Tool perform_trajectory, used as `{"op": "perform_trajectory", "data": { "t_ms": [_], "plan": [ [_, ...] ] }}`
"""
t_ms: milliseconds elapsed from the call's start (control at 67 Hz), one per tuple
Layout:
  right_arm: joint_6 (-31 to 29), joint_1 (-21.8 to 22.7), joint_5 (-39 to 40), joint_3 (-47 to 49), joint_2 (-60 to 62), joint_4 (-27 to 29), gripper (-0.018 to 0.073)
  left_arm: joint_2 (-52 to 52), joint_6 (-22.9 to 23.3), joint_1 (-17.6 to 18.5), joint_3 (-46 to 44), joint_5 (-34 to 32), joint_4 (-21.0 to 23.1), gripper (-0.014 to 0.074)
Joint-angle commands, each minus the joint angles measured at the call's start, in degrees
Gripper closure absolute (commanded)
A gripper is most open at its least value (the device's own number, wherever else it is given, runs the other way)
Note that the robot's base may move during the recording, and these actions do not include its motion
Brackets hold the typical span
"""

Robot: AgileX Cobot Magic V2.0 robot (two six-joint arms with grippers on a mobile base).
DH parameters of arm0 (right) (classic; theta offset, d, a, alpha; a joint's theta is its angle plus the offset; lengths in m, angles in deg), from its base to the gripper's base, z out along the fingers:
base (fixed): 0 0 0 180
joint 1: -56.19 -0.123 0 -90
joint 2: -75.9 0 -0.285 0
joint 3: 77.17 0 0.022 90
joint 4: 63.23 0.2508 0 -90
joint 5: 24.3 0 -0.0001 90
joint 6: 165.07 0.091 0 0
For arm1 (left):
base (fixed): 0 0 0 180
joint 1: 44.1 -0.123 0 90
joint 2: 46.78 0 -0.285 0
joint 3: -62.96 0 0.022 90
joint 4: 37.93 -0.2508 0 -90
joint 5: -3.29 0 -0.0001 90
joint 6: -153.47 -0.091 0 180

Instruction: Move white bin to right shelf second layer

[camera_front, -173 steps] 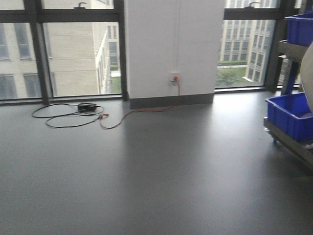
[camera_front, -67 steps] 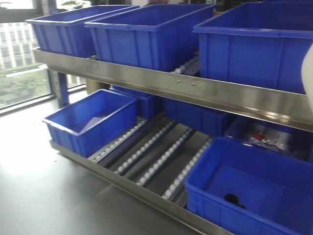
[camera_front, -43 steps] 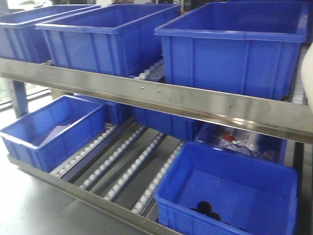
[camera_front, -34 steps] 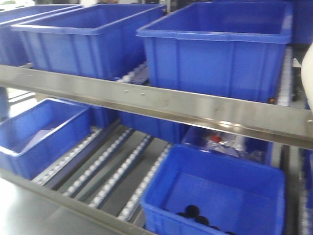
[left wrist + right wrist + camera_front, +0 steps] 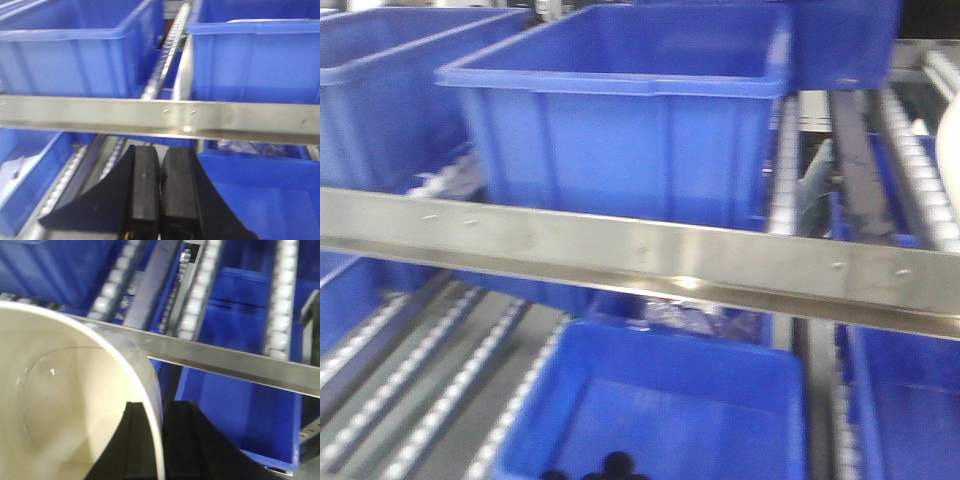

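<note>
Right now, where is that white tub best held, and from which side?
By its rim wall. The white bin has smooth walls and no handles, so pinching the thin wall from above, one finger inside and one outside, suits it. The right gripper appears to hold it just so.

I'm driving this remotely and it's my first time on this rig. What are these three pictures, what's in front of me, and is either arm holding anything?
It is a wheeled robot with two arms. The front view faces a steel rack: a blue crate sits on the roller tracks behind the steel front lip, with more crates below. The other two views look along each wrist. The left gripper is shut and holds nothing. The right gripper is clamped on the wall of the white bin, which looks empty, just before the lip.
</note>
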Motion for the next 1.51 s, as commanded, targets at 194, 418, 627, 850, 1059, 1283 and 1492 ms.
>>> {"op": "perform_trajectory", "data": {
  "t_ms": [194, 418, 627, 850, 1059, 1283, 1492],
  "plan": [
    [0.1, 0.2, 5.1, 1.7, -0.1, 0.0, 0.051, -0.8, 0.3, 0.3, 2.1, -5.0, 0.0, 0.0512],
    [0.1, 0.2, 5.1, 1.7, -0.1, 0.0, 0.051, -0.8, 0.3, 0.3, 2.1, -5.0, 0.0, 0.0512],
    [0.1, 0.2, 5.1, 1.7, -0.1, 0.0, 0.051, -0.8, 0.3, 0.3, 2.1, -5.0, 0.0, 0.0512],
    [0.1, 0.2, 5.1, 1.7, -0.1, 0.0, 0.051, -0.8, 0.3, 0.3, 2.1, -5.0, 0.0, 0.0512],
    [0.1, 0.2, 5.1, 1.7, -0.1, 0.0, 0.051, -0.8, 0.3, 0.3, 2.1, -5.0, 0.0, 0.0512],
    [0.1, 0.2, 5.1, 1.7, -0.1, 0.0, 0.051, -0.8, 0.3, 0.3, 2.1, -5.0, 0.0, 0.0512],
    [0.1, 0.2, 5.9, 1.7, -0.1, 0.0, 0.051, -0.8, 0.3, 0.3, 2.1, -5.0, 0.0, 0.0512]
  ]
}}
